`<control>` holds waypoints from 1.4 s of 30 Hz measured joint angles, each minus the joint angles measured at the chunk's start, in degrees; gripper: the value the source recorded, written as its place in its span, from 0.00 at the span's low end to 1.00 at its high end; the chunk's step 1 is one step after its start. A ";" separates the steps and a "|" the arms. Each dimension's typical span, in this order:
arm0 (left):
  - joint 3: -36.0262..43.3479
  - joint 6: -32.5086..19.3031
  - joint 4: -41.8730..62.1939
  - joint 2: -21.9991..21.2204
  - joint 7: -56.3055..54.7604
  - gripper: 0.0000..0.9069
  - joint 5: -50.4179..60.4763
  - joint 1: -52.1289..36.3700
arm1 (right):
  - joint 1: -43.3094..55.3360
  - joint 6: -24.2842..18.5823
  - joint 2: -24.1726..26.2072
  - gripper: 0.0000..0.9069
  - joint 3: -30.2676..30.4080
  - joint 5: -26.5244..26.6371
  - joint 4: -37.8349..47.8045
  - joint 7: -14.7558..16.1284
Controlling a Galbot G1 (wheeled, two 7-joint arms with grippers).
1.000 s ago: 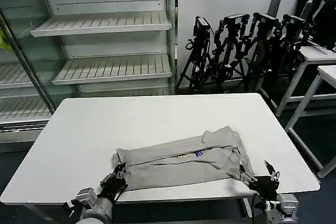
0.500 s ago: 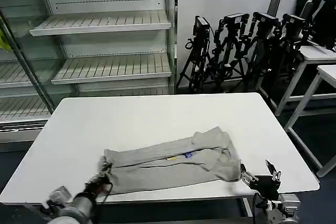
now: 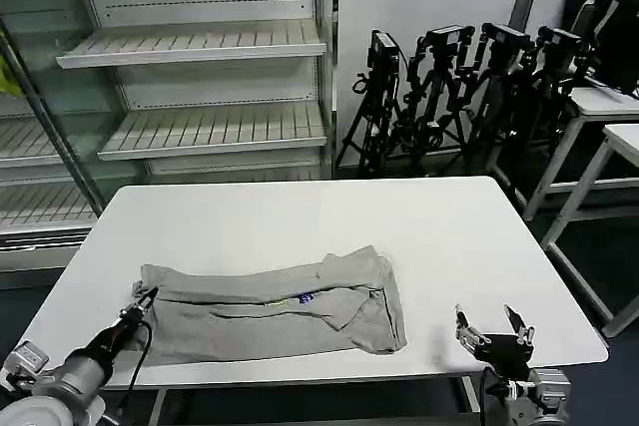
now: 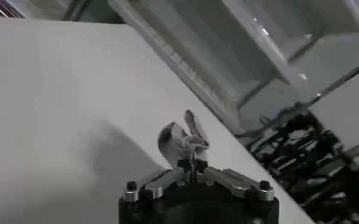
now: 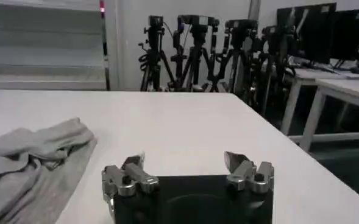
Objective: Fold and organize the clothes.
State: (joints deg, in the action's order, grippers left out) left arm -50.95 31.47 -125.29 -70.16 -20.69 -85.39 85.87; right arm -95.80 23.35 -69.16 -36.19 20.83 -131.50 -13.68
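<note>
In the head view the soft, limp T-shirt [image 3: 270, 311] lies bunched along the table's [image 3: 300, 216] front edge, the left gripper [image 3: 140, 300] pinching its left end, best held there; the left wrist view shows that pinch, and the right wrist view shows the right gripper [image 5: 185, 171] gaping empty at the front right corner.

The light grey T-shirt [image 3: 270, 310], folded lengthwise into a long rumpled band with a small coloured print on top, lies across the white table toward seven o'clock, near the front edge.
</note>
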 measured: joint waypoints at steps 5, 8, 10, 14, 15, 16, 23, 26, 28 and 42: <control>4.73 -0.02 -2.22 -3.47 0.26 0.01 -3.41 -1.12 | -0.85 -0.16 -0.43 1.00 0.37 -0.62 -0.40 0.02; 8.88 -0.29 -2.96 -6.07 0.37 0.01 -3.89 -1.59 | -1.15 -0.25 -0.58 1.00 0.65 -0.95 -0.49 0.03; 12.22 -0.54 -3.05 -8.16 0.26 0.02 -3.59 -2.22 | -1.58 -0.47 -0.66 1.00 0.61 -1.06 -0.69 0.11; 18.84 -0.94 -2.54 -12.43 0.12 0.02 -1.72 -3.81 | -2.56 -1.00 -0.63 1.00 0.26 -1.10 -0.72 0.16; 20.56 -1.12 -2.16 -13.58 0.16 0.02 -1.01 -4.33 | -2.80 -1.16 -0.63 1.00 0.12 -1.09 -0.65 0.16; 22.08 -1.26 -1.85 -14.54 0.23 0.02 -0.40 -4.73 | -2.96 -1.27 -0.63 1.00 0.03 -1.05 -0.50 0.16; 31.68 -3.34 2.93 -19.10 0.40 0.02 4.76 -8.11 | -3.36 -1.64 -0.35 1.00 -0.32 -0.70 -0.05 0.16; 34.20 -4.16 5.36 -20.31 0.39 0.02 6.35 -9.64 | -3.19 -1.65 -0.39 1.00 -0.16 -0.66 0.29 0.13; 35.51 -4.74 6.94 -20.98 0.40 0.16 7.29 -10.79 | -3.05 -1.65 -0.46 1.00 0.02 -0.66 0.40 0.11; 38.79 -5.68 13.17 -22.01 1.74 1.00 11.29 -16.51 | -2.36 -1.02 -0.42 1.00 0.48 -0.68 0.24 0.01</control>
State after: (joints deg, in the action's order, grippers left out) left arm -12.16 25.79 -112.11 -92.18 -18.95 -74.10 69.36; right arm -98.16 22.33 -69.58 -35.71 20.15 -131.26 -13.67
